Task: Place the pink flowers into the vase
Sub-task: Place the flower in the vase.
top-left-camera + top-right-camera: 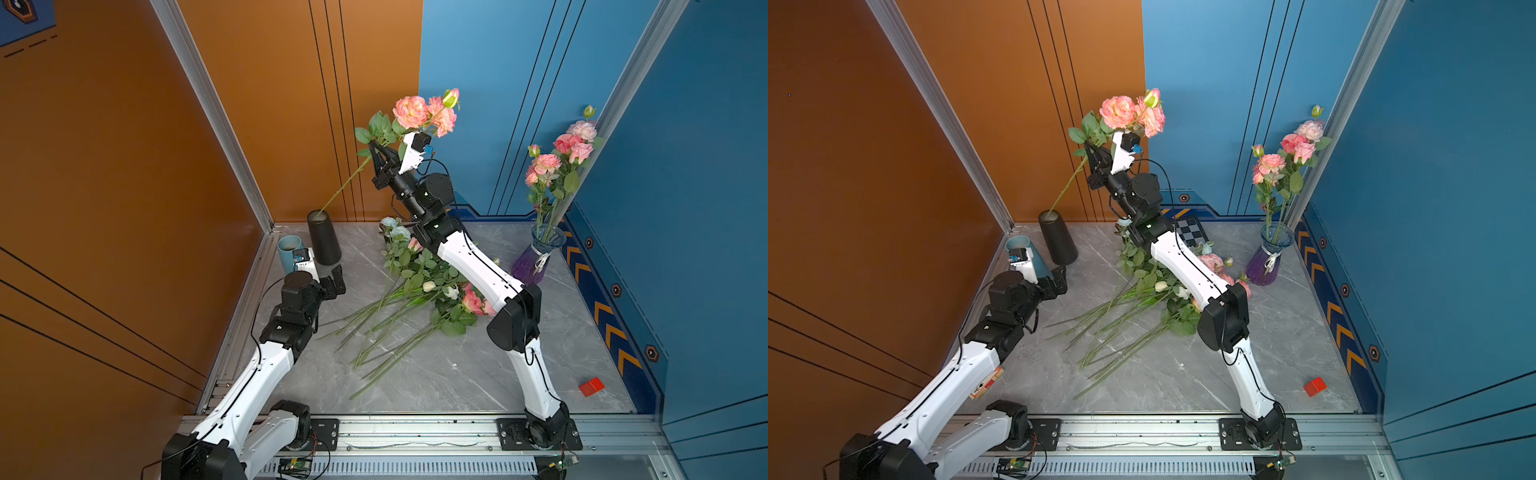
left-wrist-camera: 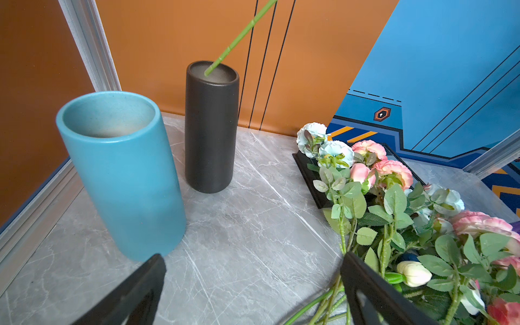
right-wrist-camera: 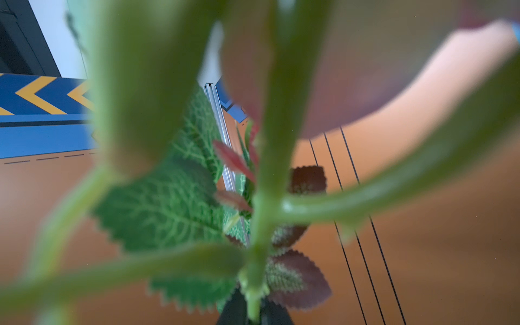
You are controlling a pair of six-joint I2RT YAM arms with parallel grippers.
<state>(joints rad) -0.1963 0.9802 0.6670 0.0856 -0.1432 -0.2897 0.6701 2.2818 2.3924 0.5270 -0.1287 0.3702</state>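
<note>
Grey marble tabletop (image 1: 457, 374), boxed by an orange wall (image 1: 270, 83) at rear left and a blue wall (image 1: 498, 83) at rear right.

- Right gripper (image 1: 375, 146): raised high over the rear of the table, jaws clamped tight on the stem of a pink flower sprig (image 1: 411, 111), just under its leaves. Right wrist view filled with blurred stem and leaves close to the lens.
- Pink flower sprig: blooms and one bud above and behind the gripper. Long bare stem (image 1: 345, 187) slanting down and away from the jaws toward the black vase (image 1: 326, 243). Stem tip (image 2: 208, 72) just inside the rim at the vase mouth, per left wrist view.
- Black vase: upright at rear left, near the orange wall, beside a teal vase (image 1: 287, 251) but not touching it.
- Left gripper (image 2: 252, 256): well above the table just in front of the teal vase, jaws spread wide, holding nothing.
- Loose flower pile (image 1: 415, 291): lying mid-table under the right arm. Pink blooms (image 1: 473, 301), white roses (image 1: 429, 286) and pale blue blossoms (image 1: 395, 228) mixed together, stems fanned toward the front. Well below the right gripper.
- Purple glass vase (image 1: 536, 259): upright by the blue wall, several pink flowers (image 1: 569, 147) standing in it.
- Checkered board (image 1: 1190, 232): flat at the rear, partly under the pile.
- Red block (image 1: 591, 386): front right, well apart from everything else.
</note>
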